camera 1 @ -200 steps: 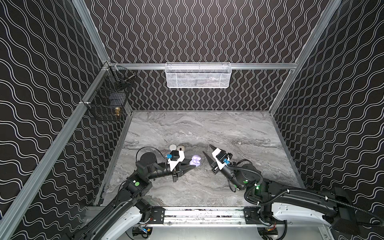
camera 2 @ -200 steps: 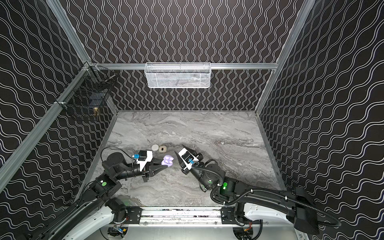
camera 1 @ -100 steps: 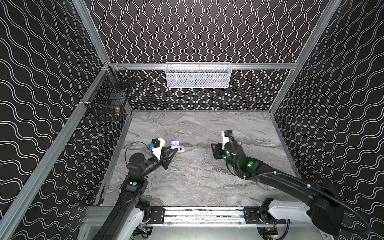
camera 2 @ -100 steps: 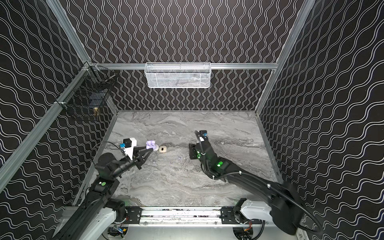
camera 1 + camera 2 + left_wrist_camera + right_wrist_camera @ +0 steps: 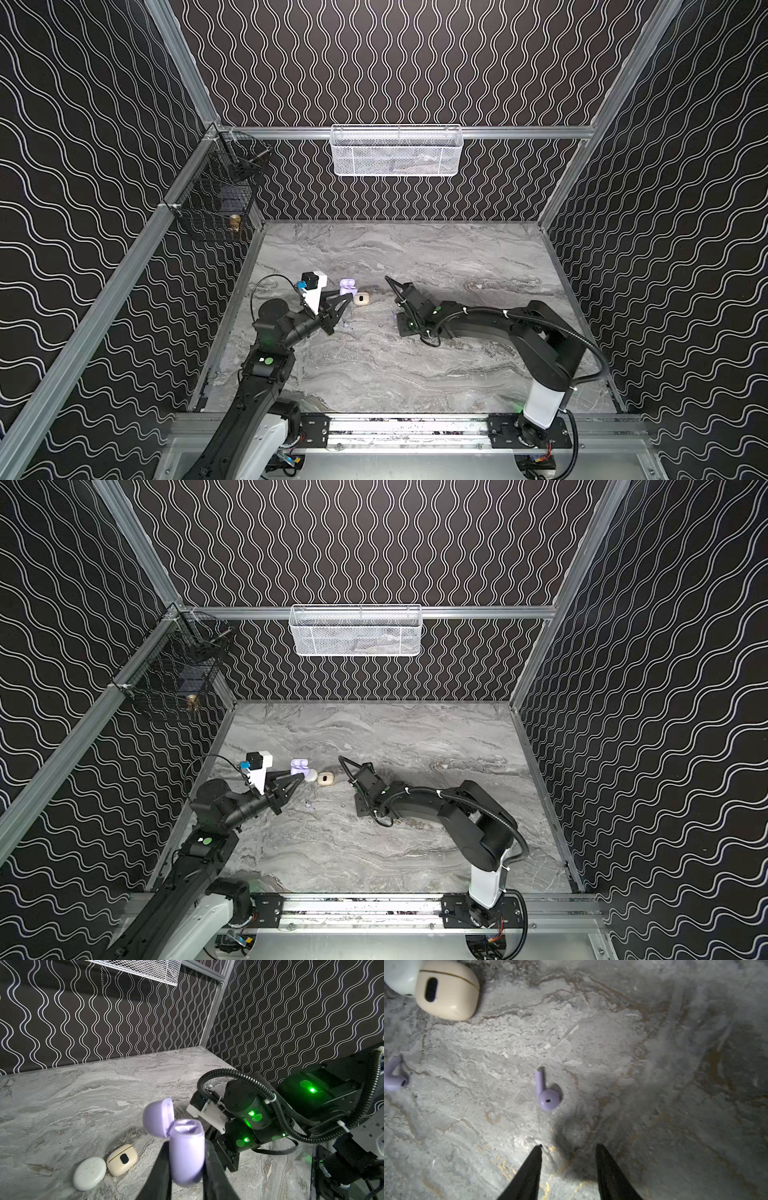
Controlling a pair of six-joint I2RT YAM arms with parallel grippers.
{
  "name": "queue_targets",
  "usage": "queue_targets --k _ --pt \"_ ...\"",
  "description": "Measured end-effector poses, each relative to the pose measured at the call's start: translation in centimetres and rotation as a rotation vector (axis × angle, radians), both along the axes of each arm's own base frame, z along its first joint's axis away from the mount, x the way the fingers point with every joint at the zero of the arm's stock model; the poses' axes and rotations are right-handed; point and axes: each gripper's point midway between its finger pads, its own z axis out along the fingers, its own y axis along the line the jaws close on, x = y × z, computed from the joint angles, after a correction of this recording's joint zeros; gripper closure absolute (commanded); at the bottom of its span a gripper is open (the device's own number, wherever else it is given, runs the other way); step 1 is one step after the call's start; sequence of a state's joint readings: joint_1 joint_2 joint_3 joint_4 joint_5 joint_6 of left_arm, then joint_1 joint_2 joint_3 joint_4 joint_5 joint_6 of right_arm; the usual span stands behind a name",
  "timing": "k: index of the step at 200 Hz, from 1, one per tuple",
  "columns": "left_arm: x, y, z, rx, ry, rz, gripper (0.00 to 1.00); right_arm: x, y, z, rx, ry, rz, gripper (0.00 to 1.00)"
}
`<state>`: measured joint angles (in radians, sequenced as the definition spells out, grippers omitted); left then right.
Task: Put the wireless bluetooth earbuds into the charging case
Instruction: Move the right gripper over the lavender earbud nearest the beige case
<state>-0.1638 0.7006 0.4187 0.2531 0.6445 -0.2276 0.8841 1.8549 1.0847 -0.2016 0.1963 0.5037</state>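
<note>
- Left gripper [image 5: 187, 1145]: jaws clamped on the sides of the lavender case [image 5: 186, 1153], which is held upright between them with its lid hinged back.
- Right gripper [image 5: 569, 1146]: jaws apart with nothing between them, tips pointing down at the grey marble table [image 5: 643, 1053].
- Right wrist view alone shows two lavender earbuds lying loose on the table.
- First earbud [image 5: 547, 1095]: just ahead of the parted tips and not touching them. It has a rounded head with a small dark slot and a short straight stem.
- Second earbud [image 5: 394, 1076]: off to one side, well apart from the first and partly cut off by the picture's edge. Its stem is straight, with a dark opening in the head.
- Same view: cream case [image 5: 446, 989], closed, with a dark oval mark on its face, right beside a white case [image 5: 398, 976].
- Left wrist view alone shows the pale inside of the lavender case's mouth and lid, too blurred to tell what the wells hold.
- Both top views: the lavender case [image 5: 348, 284] sits at the left gripper's tips, and the cream case [image 5: 326, 778] lies just to its right.
- Both top views: the right arm [image 5: 478, 320] bends down over the table and hides its own gripper. The earbuds are too small to pick out with certainty.
- Top views: white mesh basket [image 5: 397, 151] on the back wall, black wire basket [image 5: 216, 208] on the left wall.
</note>
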Motion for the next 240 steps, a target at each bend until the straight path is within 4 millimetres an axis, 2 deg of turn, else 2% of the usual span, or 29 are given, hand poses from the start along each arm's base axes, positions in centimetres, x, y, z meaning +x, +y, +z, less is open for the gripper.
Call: queue_targets --k 16,41,105,170,211,240 --pt "-0.2 0.0 0.0 0.001 0.001 0.000 1.00 0.6 0.0 -0.9 -0.045 -0.005 -0.005 0.61" --pt "-0.5 0.1 0.5 -0.002 -0.017 0.001 1.00 2.2 0.1 -1.2 -0.091 -0.056 -0.033 0.66" --pt "-0.9 0.2 0.8 0.011 -0.038 -0.001 1.00 3.4 -0.1 -1.1 -0.119 -0.099 -0.064 0.66" --pt "-1.0 0.2 0.9 0.011 -0.044 0.003 1.00 5.3 2.1 -1.0 -0.096 -0.122 -0.055 0.63" --pt "-1.0 0.2 0.8 0.011 -0.040 0.003 1.00 5.9 3.0 -0.8 -0.099 -0.118 -0.041 0.62" --pt "-1.0 0.2 0.8 0.012 -0.039 0.003 1.00 5.2 2.9 -0.3 -0.100 -0.086 -0.026 0.61"
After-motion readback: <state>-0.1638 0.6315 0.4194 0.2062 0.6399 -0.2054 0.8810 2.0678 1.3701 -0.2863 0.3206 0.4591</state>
